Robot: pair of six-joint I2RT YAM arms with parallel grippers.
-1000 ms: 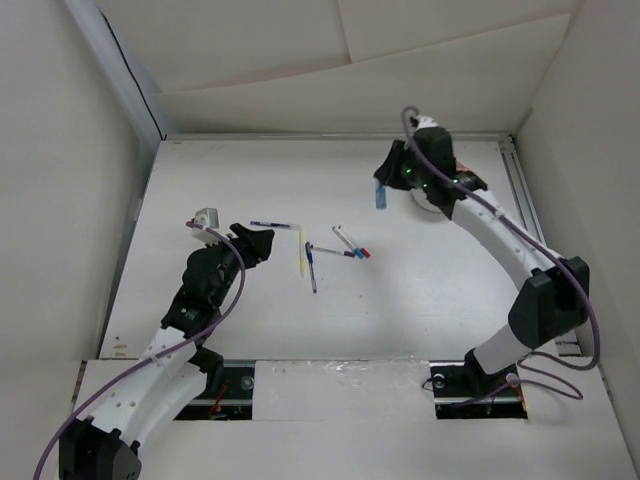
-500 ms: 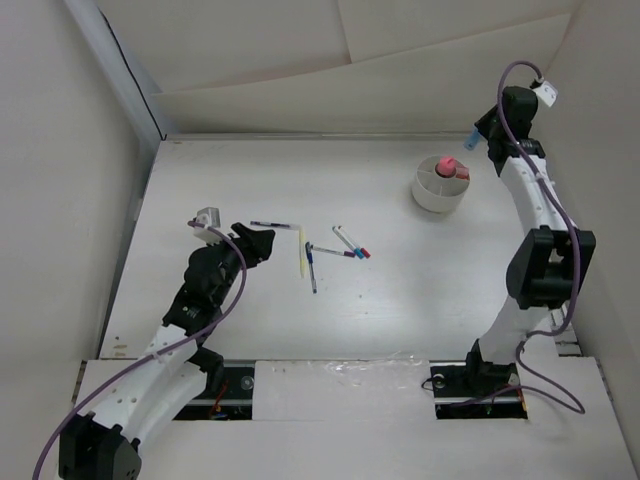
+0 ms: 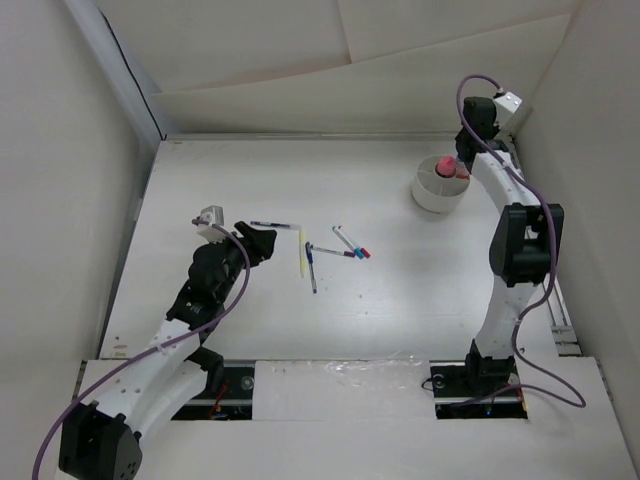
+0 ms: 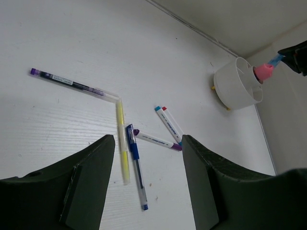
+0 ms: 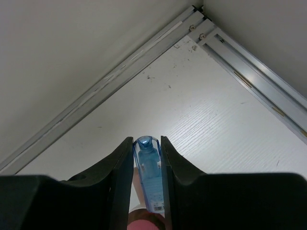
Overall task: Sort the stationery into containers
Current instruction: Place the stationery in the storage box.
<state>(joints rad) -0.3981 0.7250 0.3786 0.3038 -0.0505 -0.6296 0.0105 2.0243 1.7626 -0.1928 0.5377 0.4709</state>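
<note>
Over the white table's (image 3: 400,310) far right corner, my right gripper (image 5: 147,140) pinches a blue piece (image 5: 149,179) by the tub (image 3: 433,198). My left gripper (image 4: 147,140) gapes wide near the pens (image 4: 135,158).

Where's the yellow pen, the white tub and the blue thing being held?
yellow pen (image 4: 123,143), left wrist view, middle of barrel
white tub (image 4: 230,91), left wrist view, outer wall
blue piece (image 5: 147,165), right wrist view, clear body

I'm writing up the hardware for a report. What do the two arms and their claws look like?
The left arm and right arm have white links with black joint housings. A purple cable loops loosely along each. The left claw and right claw have broad, matte black fingers.
</note>
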